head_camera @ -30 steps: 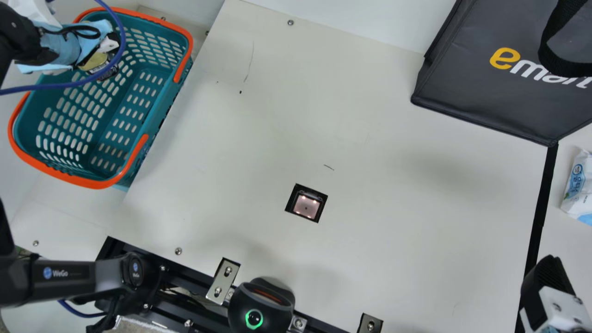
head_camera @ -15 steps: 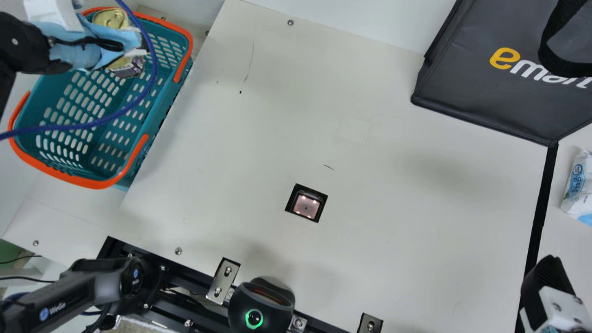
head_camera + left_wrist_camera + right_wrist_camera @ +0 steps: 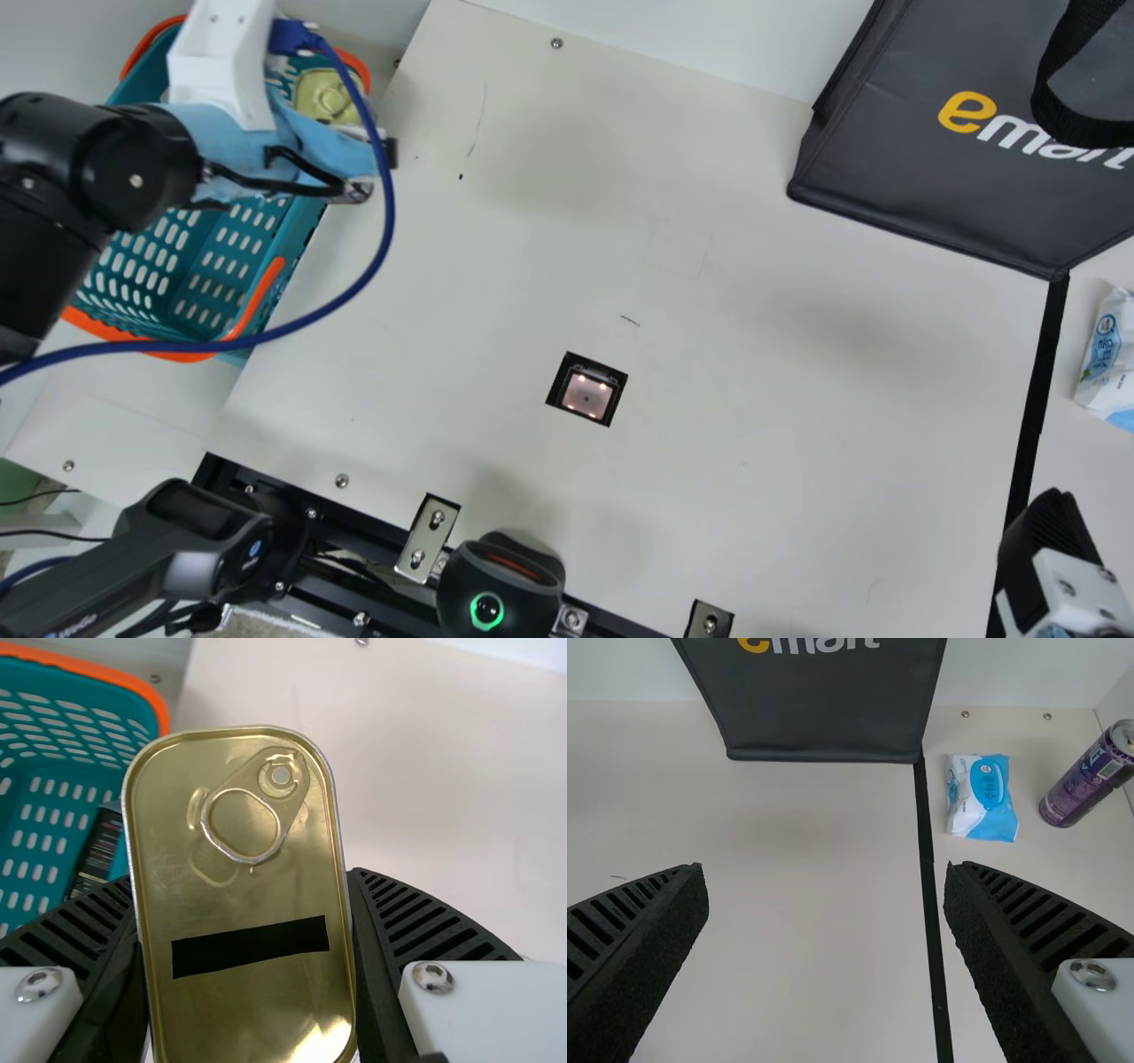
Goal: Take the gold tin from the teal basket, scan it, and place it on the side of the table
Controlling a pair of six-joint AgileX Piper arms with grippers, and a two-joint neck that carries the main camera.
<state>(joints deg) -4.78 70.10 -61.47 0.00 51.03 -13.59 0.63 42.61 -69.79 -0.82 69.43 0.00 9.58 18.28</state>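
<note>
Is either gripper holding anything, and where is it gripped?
The left gripper holds the rectangular gold metal tin by its two long side walls, one finger against each. The right gripper, open, holds nothing.
</note>
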